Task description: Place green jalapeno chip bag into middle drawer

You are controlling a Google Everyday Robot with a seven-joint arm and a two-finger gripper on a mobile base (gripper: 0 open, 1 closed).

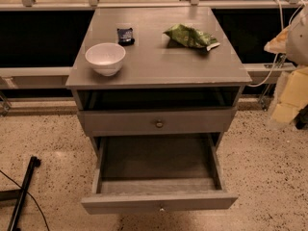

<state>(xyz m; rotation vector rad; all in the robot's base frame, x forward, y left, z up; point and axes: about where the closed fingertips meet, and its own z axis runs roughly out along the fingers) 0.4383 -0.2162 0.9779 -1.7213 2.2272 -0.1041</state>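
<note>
The green jalapeno chip bag (pixel 190 36) lies wrinkled on the back right of the grey cabinet top (pixel 159 64), its pale end pointing right. The middle drawer (pixel 192 202) is pulled out wide at the bottom of the cabinet, showing a dark bare floor and a tiny metal knob on its front. My gripper (pixel 288 97) is a pale blur at the right edge of the view. It is off to the right of the cabinet, higher than the bag and apart from it, with nothing seen in it.
A white bowl (pixel 105 57) stands at the front left of the cabinet top, with a small dark blue packet (pixel 125 35) behind it. A closed grey drawer front with a brass knob (pixel 159 123) sits above the open drawer. A black stand leg (pixel 24 189) lies on the speckled floor at left.
</note>
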